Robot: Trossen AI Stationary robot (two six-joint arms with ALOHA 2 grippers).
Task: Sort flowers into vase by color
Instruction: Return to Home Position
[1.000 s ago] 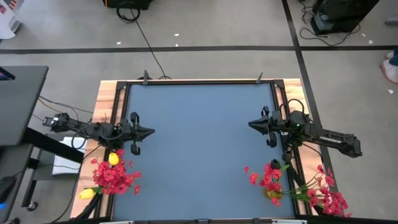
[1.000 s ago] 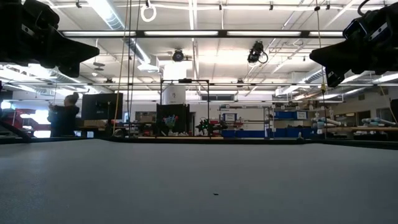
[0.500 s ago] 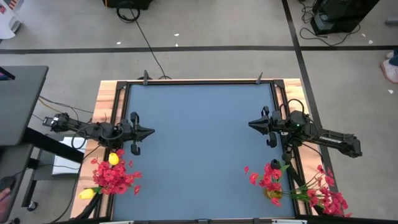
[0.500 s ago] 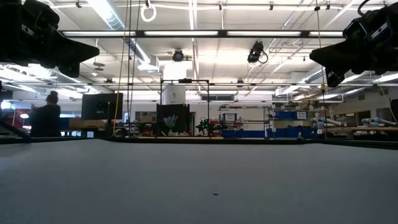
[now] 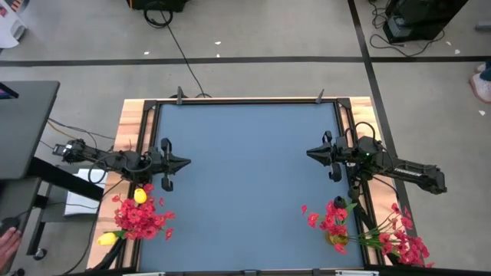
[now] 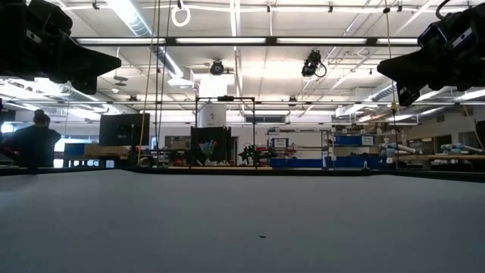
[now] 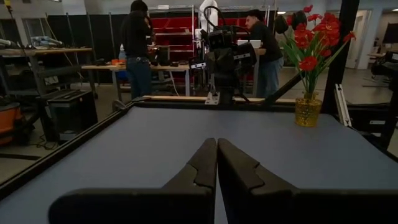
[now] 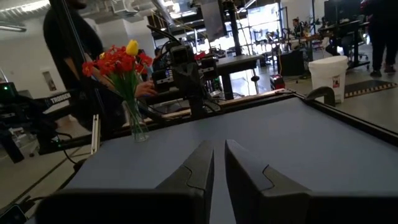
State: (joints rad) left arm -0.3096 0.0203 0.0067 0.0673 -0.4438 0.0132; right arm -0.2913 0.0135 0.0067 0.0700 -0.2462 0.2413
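left gripper point(image 5: 186, 162): hangs above the left edge of the table point(image 5: 245, 126), pointing in toward the middle. The fingers are pressed flat against each other with nothing between them.

right gripper point(image 5: 309, 153): above the right edge, pointing straight back at the left one and well apart from it. The fingers are all but together, with just a sliver of a gap, and they hold nothing.

clear vase point(image 8: 135, 124): stands upright at the table's near-left corner, just beside the left arm.

what's in it: a red bunch point(image 8: 115, 62) with a yellow tulip point(image 8: 132, 47) poking out the top. From above, a second yellow head shows low on the outer side of the same bunch.

amber vase point(image 7: 307, 112): upright at the near-right corner, close to the right arm.

what's in that one: a second red bunch point(image 7: 316, 34) on long green stalks, fanning out wide. From above, the blossoms spread both over the mat and out past the table's edge.

dark bud point(image 7: 281, 23): sits up among those red ones, on the side toward the right arm.

room: a few people point(image 7: 138, 50) stand at benches beyond the table, one of them close behind the left arm.
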